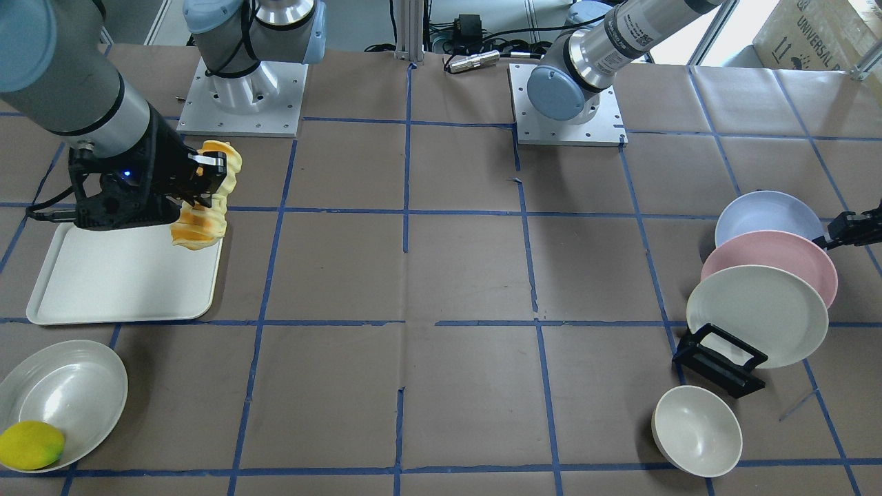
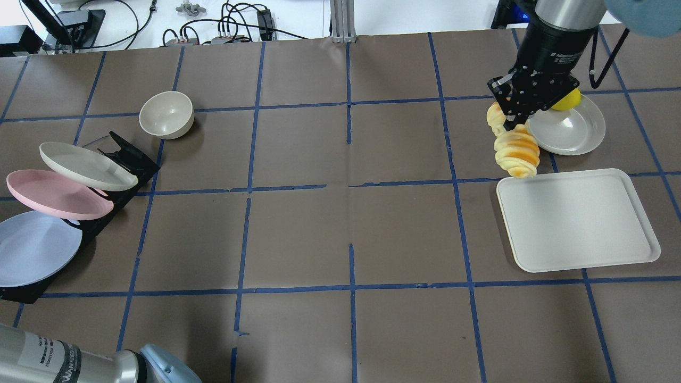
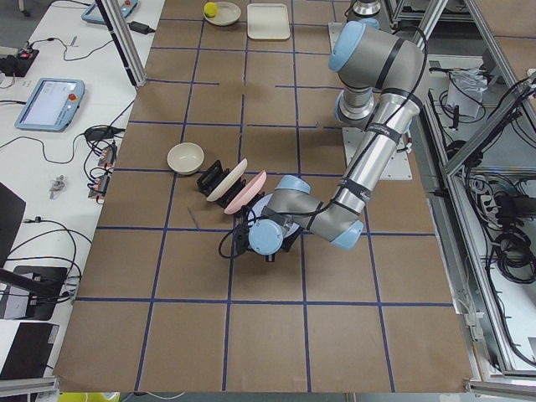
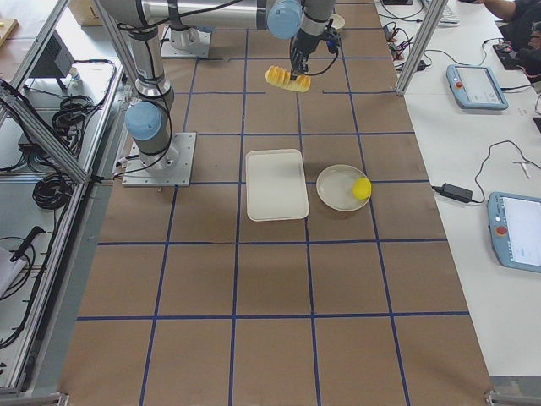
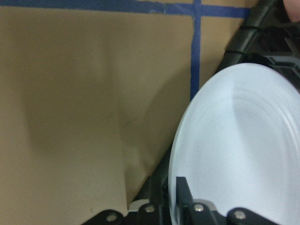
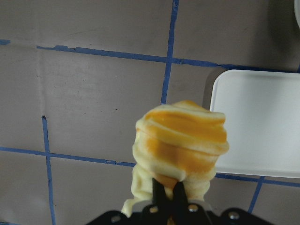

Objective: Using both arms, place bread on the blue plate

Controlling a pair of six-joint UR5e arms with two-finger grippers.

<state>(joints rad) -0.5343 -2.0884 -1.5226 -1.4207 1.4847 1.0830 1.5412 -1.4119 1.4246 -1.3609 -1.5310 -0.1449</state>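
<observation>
The bread (image 1: 201, 207), a ridged pale yellow loaf with orange stripes, hangs in my right gripper (image 1: 205, 180), which is shut on its upper part. It is held in the air beside the white tray's corner, and also shows in the overhead view (image 2: 515, 151) and the right wrist view (image 6: 180, 140). The blue plate (image 1: 765, 215) leans in the black rack at the far end of the row. My left gripper (image 5: 169, 192) is at this plate (image 5: 239, 154), its fingers closing on either side of the rim. The plate still rests in the rack (image 2: 32, 247).
A pink plate (image 1: 772, 258) and a cream plate (image 1: 758, 313) lean in the same black rack (image 1: 720, 358). A cream bowl (image 1: 696, 430) stands near it. A white tray (image 1: 124, 279) lies under the right arm. A white dish (image 1: 69, 393) holds a lemon (image 1: 31, 446).
</observation>
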